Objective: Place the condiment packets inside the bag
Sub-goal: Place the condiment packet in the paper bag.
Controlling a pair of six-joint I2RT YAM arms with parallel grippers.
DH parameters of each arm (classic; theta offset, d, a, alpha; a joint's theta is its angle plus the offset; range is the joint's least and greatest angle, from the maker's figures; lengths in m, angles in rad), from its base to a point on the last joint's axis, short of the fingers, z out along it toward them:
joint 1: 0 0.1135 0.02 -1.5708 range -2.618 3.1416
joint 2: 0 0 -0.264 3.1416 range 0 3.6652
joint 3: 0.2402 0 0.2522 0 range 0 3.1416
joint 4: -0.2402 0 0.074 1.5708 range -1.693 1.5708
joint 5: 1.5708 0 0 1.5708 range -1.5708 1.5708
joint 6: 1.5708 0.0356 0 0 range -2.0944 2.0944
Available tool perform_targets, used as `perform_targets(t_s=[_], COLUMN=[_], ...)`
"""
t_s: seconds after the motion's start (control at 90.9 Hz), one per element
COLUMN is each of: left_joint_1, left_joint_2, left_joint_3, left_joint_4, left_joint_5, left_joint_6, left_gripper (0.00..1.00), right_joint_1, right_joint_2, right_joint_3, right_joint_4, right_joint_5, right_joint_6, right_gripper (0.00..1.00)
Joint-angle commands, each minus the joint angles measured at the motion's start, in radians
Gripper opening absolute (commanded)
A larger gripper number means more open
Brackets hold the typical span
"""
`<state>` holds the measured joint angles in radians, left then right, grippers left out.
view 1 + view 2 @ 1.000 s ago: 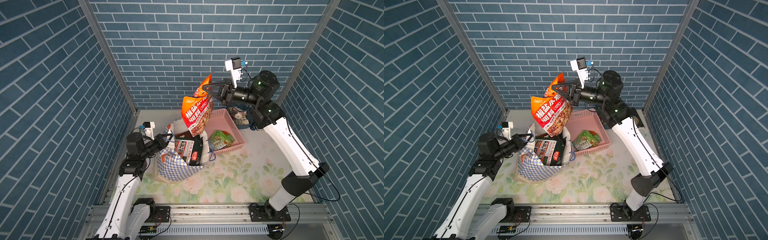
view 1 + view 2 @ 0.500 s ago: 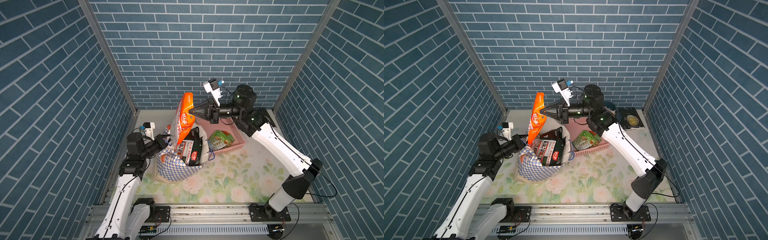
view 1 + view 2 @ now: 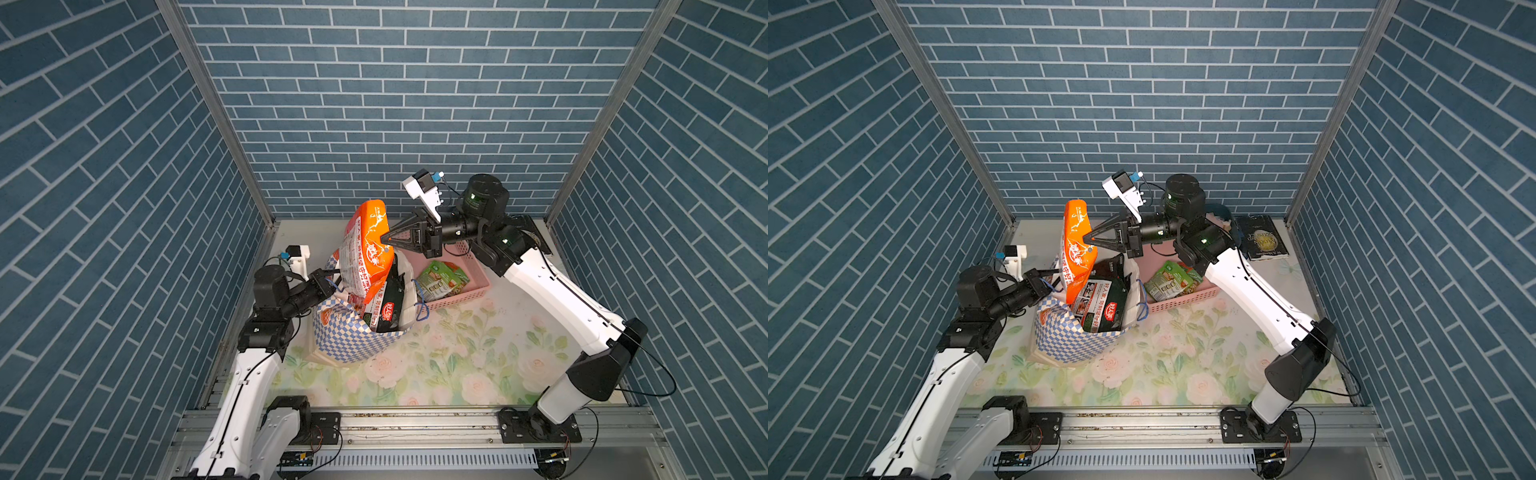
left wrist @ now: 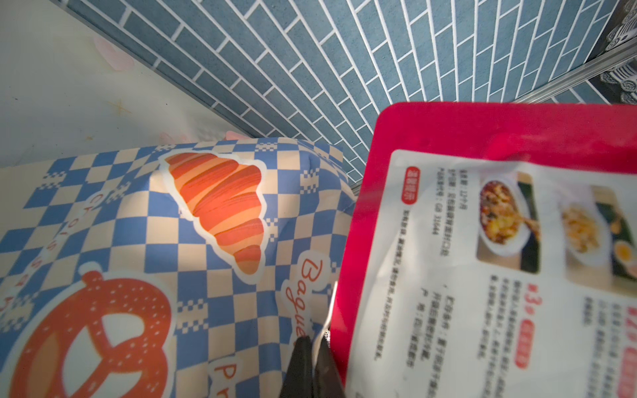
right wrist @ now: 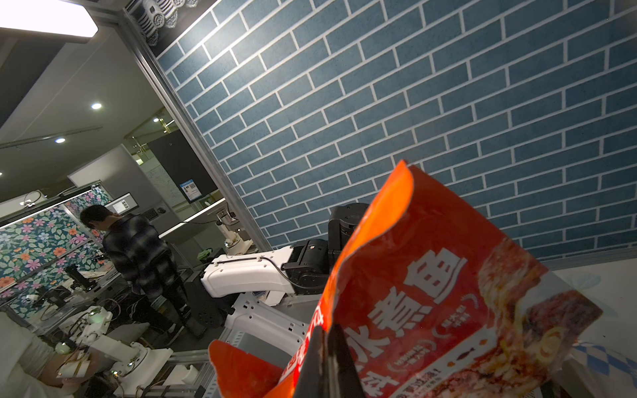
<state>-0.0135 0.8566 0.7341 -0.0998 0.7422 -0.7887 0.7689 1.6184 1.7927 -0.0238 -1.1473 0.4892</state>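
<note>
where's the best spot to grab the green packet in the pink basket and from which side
Pinch the green packet across its upper edge, the one facing the back wall, and come down from above. It is a thin, flat pouch lying slanted inside the pink basket, so its faces give the jaws nothing to close on. The basket's walls probably block a sideways approach.

**One packet upright in the bag's mouth, one inside, one beside it**

In both top views, just below the frame's centre, the blue-and-white checkered paper bag (image 3: 345,338) stands open. Its wall bulges and carries orange croissant and pretzel prints. A glossy orange packet (image 3: 368,245) stands upright, rising tall above the rim with its lower end in the mouth. A black packet (image 3: 386,305) leans inside, partly showing. A green packet (image 3: 442,277) lies tilted just right of the bag.
</note>
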Motion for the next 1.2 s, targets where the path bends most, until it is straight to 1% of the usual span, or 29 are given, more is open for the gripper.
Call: perform_targets(t_s=[0.0,0.176,0.374,0.517,0.759,0.869,0.924,0.979,1.067,1.122,1.188], left_joint_1=[-0.011,-0.011,-0.011,-0.011,-0.011,-0.011,-0.011,-0.011,-0.011,-0.011,-0.011], left_joint_2=[-0.01,-0.008,-0.001,-0.001,-0.021,-0.038,-0.048,-0.055,-0.059,-0.059,-0.061], left_joint_3=[0.01,0.005,0.012,0.019,0.026,0.028,0.033,0.042,0.056,0.059,0.052], left_joint_4=[0.016,0.013,0.011,0.007,-0.046,-0.064,-0.074,-0.09,-0.119,-0.127,-0.134], left_joint_5=[0.04,0.033,0.03,0.029,0.005,-0.02,-0.038,-0.056,-0.079,-0.081,-0.08], left_joint_6=[0.014,0.014,0.014,0.014,0.046,0.052,0.055,0.063,0.083,0.094,0.101], left_gripper=[0.0,0.0,0.0,0.0,0.0,0.0,0.0,0.0,0.0,0.0,0.0], right_joint_1=[0.008,0.022,0.03,0.051,0.079,0.076,0.06,0.038,0.02,0.022,0.023], right_joint_2=[-0.065,-0.124,-0.149,-0.112,-0.003,0.022,0.027,0.039,0.065,0.084,0.103], right_joint_3=[-0.021,-0.146,-0.194,-0.207,-0.132,-0.163,-0.207,-0.255,-0.308,-0.298,-0.244], right_joint_4=[-0.014,0.086,0.12,0.232,0.36,0.381,0.393,0.447,0.624,0.696,0.697], right_joint_5=[-0.046,-0.068,-0.059,-0.061,-0.103,-0.114,-0.092,-0.061,-0.041,-0.043,-0.046], right_joint_6=[-0.022,0.057,0.075,0.138,0.208,0.202,0.199,0.239,0.372,0.43,0.446], right_gripper=[0.0,0.0,0.0,0.0,0.0,0.0,0.0,0.0,0.0,0.0,0.0])
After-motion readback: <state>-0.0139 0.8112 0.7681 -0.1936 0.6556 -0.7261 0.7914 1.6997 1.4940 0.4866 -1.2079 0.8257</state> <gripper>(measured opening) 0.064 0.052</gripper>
